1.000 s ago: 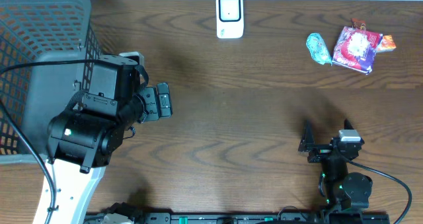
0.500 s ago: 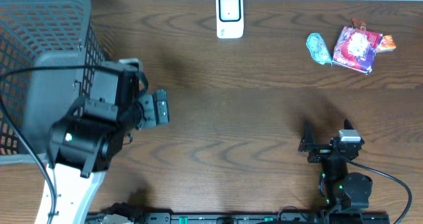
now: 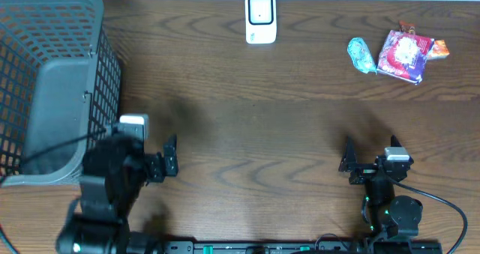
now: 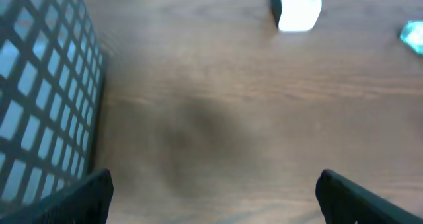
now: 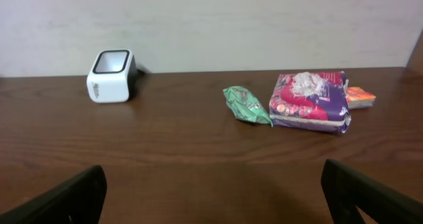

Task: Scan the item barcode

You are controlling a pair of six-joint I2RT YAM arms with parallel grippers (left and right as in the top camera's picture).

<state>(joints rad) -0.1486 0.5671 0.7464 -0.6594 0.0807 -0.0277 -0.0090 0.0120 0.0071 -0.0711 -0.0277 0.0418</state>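
Left tool (image 4: 213, 184) hangs over bare desk (image 3: 255, 134) at the near-left, jaws spread wide and holding nothing. Its dark fingertips (image 4: 86, 194) show only in the bottom corners of the left wrist view, which is blurred. Just to its left stands a grey mesh basket (image 3: 45, 82), taking up the far-left corner of the desk.

Right tool (image 5: 213, 174) sits low at the near-right, also wide open and empty, aimed twd the far edge of the desk.

Items for scanning lie in the far-right corner, well apart from both tools. The biggest is a purple-red packet (image 3: 406, 55), lying flat. A teal packet (image 3: 361, 55) lies just beside it on the left; from the right wrist view the two look touching or v. nearly so. A small orange packet (image 3: 439, 49) is tucked against its right side, partly hidden behind it.

The white scanner (image 3: 260, 18) stands at the far edge, approx centre, w/ a dark-rimmed window on its upper face. It's well apart from the packets and the basket, w/ bare wood on both sides.
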